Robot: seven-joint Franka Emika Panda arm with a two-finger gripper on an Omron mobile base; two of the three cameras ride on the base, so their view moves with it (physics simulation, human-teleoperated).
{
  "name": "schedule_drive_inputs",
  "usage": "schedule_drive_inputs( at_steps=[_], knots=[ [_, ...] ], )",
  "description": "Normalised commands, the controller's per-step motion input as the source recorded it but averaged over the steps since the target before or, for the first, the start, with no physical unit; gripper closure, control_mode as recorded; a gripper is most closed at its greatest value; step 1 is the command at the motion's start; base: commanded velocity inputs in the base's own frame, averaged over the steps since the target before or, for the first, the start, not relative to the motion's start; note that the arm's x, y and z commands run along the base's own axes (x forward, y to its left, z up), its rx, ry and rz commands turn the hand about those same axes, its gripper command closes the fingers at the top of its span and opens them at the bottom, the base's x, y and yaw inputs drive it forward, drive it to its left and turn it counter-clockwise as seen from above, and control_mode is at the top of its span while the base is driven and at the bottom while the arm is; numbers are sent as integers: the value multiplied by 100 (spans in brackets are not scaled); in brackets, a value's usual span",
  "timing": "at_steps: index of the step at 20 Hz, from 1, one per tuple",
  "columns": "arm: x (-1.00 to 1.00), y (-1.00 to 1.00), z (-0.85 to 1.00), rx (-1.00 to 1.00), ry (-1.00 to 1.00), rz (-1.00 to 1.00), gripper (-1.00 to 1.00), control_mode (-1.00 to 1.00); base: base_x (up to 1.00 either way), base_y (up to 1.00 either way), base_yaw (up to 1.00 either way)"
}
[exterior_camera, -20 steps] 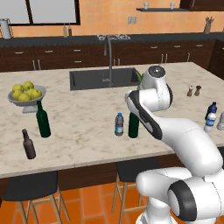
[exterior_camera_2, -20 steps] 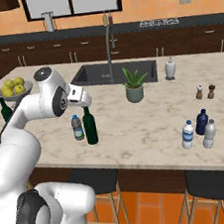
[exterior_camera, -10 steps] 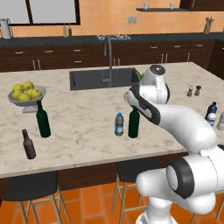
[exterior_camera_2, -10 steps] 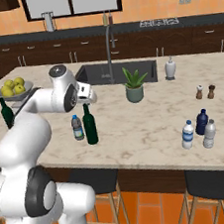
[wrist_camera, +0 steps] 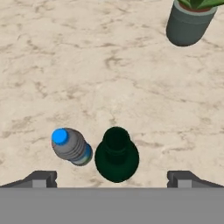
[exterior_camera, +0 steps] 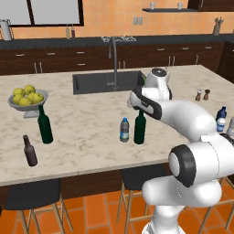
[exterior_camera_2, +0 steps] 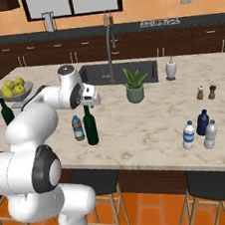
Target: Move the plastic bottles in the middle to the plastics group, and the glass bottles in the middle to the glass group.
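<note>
The gripper (wrist_camera: 112,177) hangs above the middle green bottle (exterior_camera: 140,129), looking straight down on its mouth; its two fingertips (wrist_camera: 41,178) stand wide apart at either side, touching nothing. That bottle stands upright on the marble counter (exterior_camera: 87,137), on the near side of the sink (exterior_camera: 107,81). Just beside it, on the side away from the plant (exterior_camera_2: 134,85), stands a small water bottle (exterior_camera: 124,130) with a blue label; from above its cap shows blue, and the two bottles look close but whether they touch is hard to tell.

Taking the sink as the landmark: the glass group sits well off to its left near the counter's front, a tall green bottle (exterior_camera: 44,125) just in front of the lemon bowl (exterior_camera: 26,98), and a shorter brown bottle (exterior_camera: 30,151) nearer the edge. The potted plant stands in front of the sink's right part, with a white dispenser (exterior_camera_2: 171,69) beyond it. Far to the sink's right, near the front edge, the plastics cluster: a deep-blue bottle (exterior_camera_2: 202,122), a pale translucent bottle (exterior_camera_2: 210,134) touching or nearly touching it, and a blue-capped water bottle (exterior_camera_2: 188,135) just beside them. The salt and pepper shakers (exterior_camera_2: 206,92) stand behind that cluster, apart from it.

The arm's white links reach from the base over the counter's front edge to the middle pair.
</note>
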Motion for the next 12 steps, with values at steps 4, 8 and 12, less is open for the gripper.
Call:
schedule_drive_inputs(
  at_steps=[4,8,12],
  knots=[
    [27,0,-16,0,0,0,-100,-100,0,0,0],
    [14,-5,-22,-4,0,0,-100,-100,0,0,0],
    [11,-1,-15,-2,0,0,-100,-100,0,0,0]
  ],
)
